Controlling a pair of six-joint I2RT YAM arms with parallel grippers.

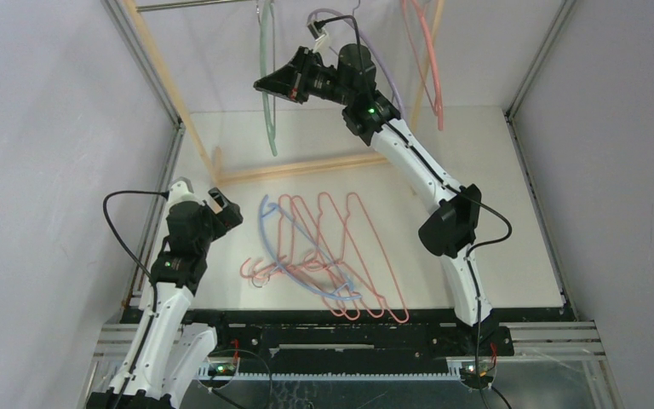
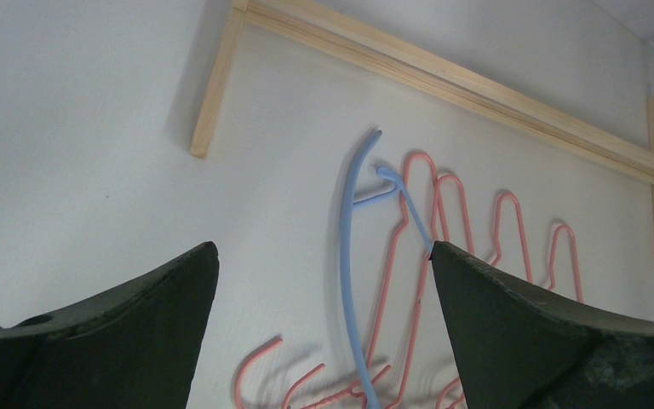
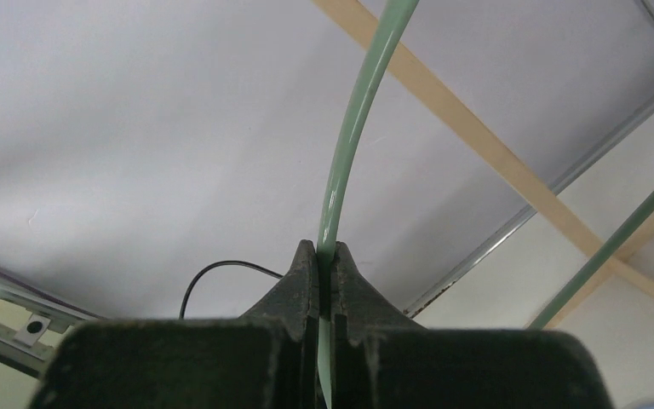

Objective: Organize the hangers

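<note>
Green wire is what the right tool (image 3: 324, 252) is clenched on: its two fingers are pressed together on a thin arm of the green hanger (image 1: 266, 94), which hangs upright inside the wooden rack (image 1: 306, 168), above the rack's base bar and toward its left post. The hanger's top reaches up near the metal rail (image 1: 187, 4); whether its hook sits on the rail cannot be told. Further right in the rack hang a lavender hanger (image 1: 387, 77), partly behind the right arm, and a salmon-pink hanger (image 1: 426, 60).

The other hangers lie flat on the white counter (image 1: 511, 213), on the near side of the rack's base bar: a row of overlapping salmon-pink hangers (image 1: 341, 247) with a blue hanger (image 2: 347, 247) at their left edge, crossing over them.

The left tool (image 2: 324, 251) is released, jaws wide apart with nothing between them, held above the counter to the left of the blue hanger, nearer than the rack.
</note>
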